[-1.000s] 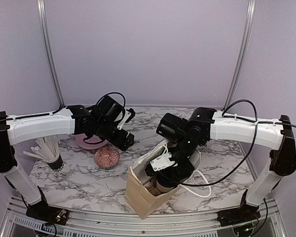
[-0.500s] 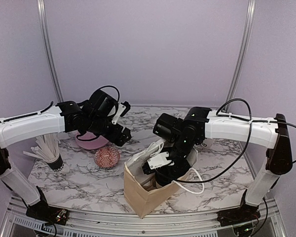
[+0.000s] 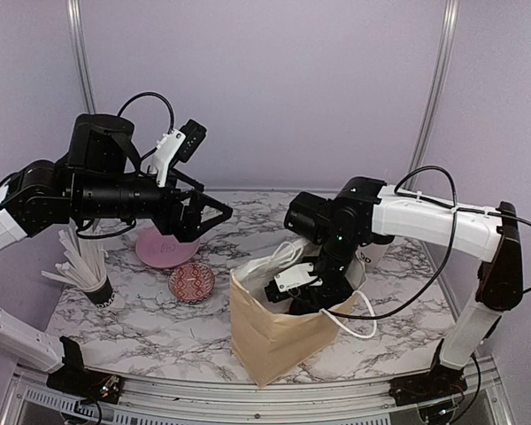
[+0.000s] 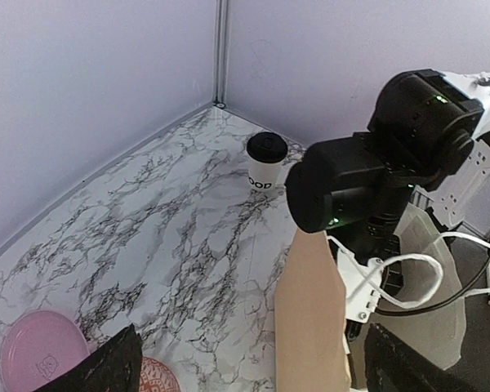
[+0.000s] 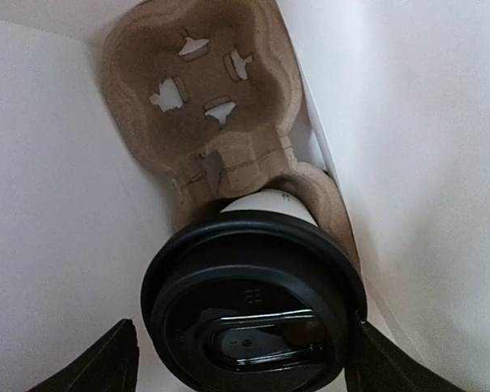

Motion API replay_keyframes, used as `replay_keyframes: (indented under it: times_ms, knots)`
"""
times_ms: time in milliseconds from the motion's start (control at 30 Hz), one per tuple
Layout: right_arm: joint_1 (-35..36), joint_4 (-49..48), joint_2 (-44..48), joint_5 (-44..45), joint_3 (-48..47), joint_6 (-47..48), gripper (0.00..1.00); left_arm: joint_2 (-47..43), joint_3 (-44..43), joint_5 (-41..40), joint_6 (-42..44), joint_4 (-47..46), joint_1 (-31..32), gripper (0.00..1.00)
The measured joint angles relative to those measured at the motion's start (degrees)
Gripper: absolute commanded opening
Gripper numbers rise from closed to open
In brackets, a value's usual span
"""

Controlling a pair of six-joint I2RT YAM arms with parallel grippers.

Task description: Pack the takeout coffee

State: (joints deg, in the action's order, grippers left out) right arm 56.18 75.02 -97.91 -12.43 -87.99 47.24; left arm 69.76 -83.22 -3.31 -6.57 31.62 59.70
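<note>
So the right gripper is down inside the brown paper bag, which stands at the near edge of the marble table, a bit right of centre. From its wrist view we see one takeout coffee sitting in the near pocket of the pulp tray at the bottom of the bag. The fingers are spread wide, one on each side of the black lid. There's a sliver of bag wall between one finger and the lid, so we'd say it isn't clamped. The left gripper hangs high over the left half of the table, wide open, holding nothing. A second cup stands just behind the bag.
</note>
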Motion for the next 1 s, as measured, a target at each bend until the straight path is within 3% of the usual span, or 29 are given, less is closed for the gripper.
replay_keyframes:
  times_ms: [300, 433, 667, 733, 1000]
  knots:
    - [-1.1, 2.1, 0.7, -2.5, -0.3, 0.3, 0.89, 12.4, -5.0, -1.0, -0.7, 5.4, 6.4, 0.94]
    - [-1.1, 2.0, 1.9, -2.4, -0.3, 0.3, 0.89, 17.3, -8.2, -1.5, -0.7, 7.8, 6.8, 0.85]
    - [-1.1, 1.6, 2.9, -1.4, -0.3, -0.6, 0.91, 20.4, -12.9, -1.6, 0.4, 10.4, 6.8, 0.41]
    - [-1.1, 1.6, 3.0, -1.2, -0.6, -0.8, 0.91, 21.3, -13.8, -1.3, 0.7, 10.7, 6.8, 0.24]
    - [-1.4, 0.5, 3.0, -0.5, -2.5, -1.0, 0.93, 25.3, -15.7, -0.2, 2.6, 11.3, 6.8, 0.0]
